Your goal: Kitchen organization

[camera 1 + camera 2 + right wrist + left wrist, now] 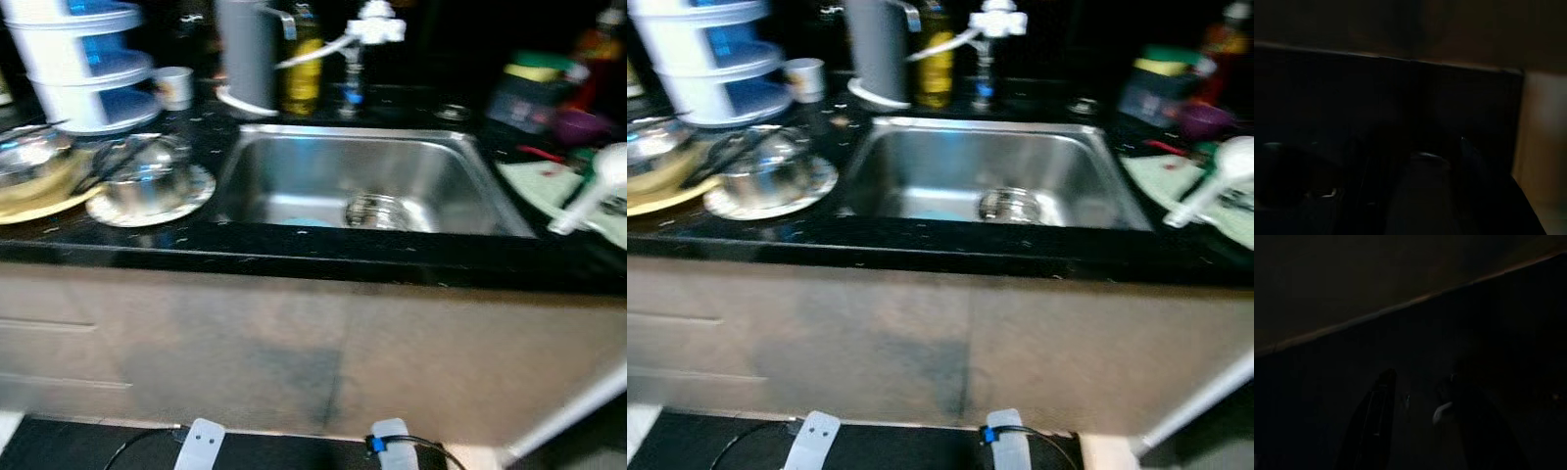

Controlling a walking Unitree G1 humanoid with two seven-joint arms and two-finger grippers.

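Black speckled countertop (294, 257) runs full width above pale cabinet fronts; glossy and hard, so judged slick for anything slid across it. Steel sink (294, 176) set mid-counter, basin bare save the drain strainer (377, 211); faucet (367, 34) behind it w/ a grey jug (247, 54) and a yellow bottle (302, 61) just beside. Left of sink: steel bowl (147, 176) sitting on a round plate (201, 191), more steel ware on a yellow plate (39, 201) further left, white tiered rack (88, 59) behind. Bowl judged light, rigid, smooth-walled, likely to slip; best taken at the rim, not the curved side. Right of sink: pale board (549, 186) w/ a white utensil (593, 191) lying on it, blurred. Both arms hang low in shade. Left gripper (1418, 416) shows two dark fingers standing apart, nothing between. Right gripper (1420, 181): too dark, state cannot be told.
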